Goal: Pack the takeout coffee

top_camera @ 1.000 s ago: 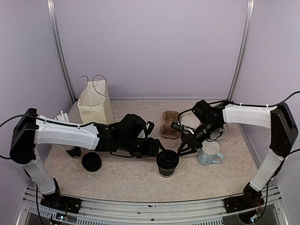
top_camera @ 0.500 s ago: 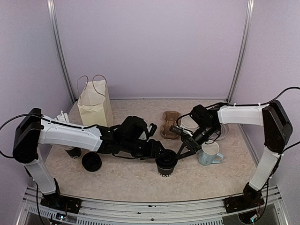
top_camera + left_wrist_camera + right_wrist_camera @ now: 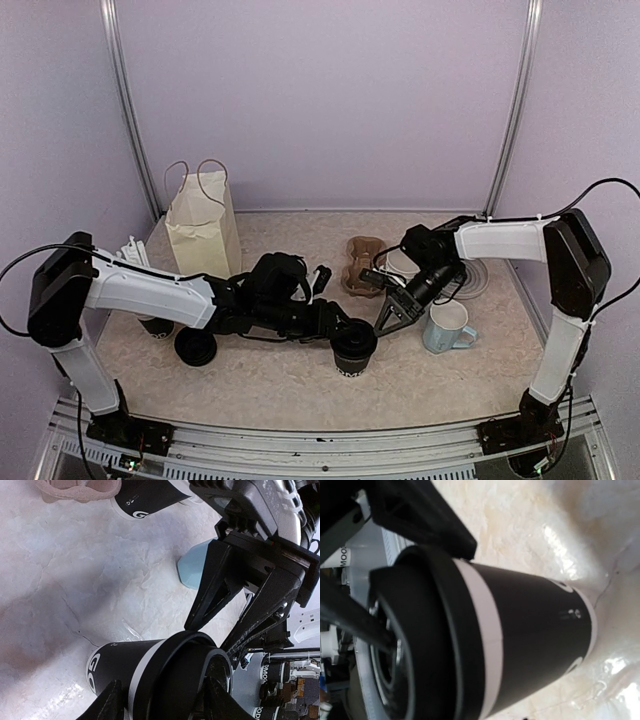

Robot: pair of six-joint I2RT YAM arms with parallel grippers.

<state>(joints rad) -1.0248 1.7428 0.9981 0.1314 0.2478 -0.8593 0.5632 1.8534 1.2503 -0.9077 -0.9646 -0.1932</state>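
Standing lidded, cup point(image 3: 354, 362) looked light and crushable, best held mid-wall; left gripper point(image 3: 343, 327), right gripper point(image 3: 384, 322) part-spread at lid point(image 3: 357, 338), grip unclear.

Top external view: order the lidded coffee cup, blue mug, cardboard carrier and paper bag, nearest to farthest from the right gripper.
1. Lidded coffee cup, front centre, beside the right gripper.
2. Blue mug, to its right; cardboard carrier, behind it: too close to call.
3. Paper bag, back left.

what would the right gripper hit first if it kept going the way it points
the black lid of the takeout cup just ahead of the right gripper; its tips look nearly on it, depth unclear
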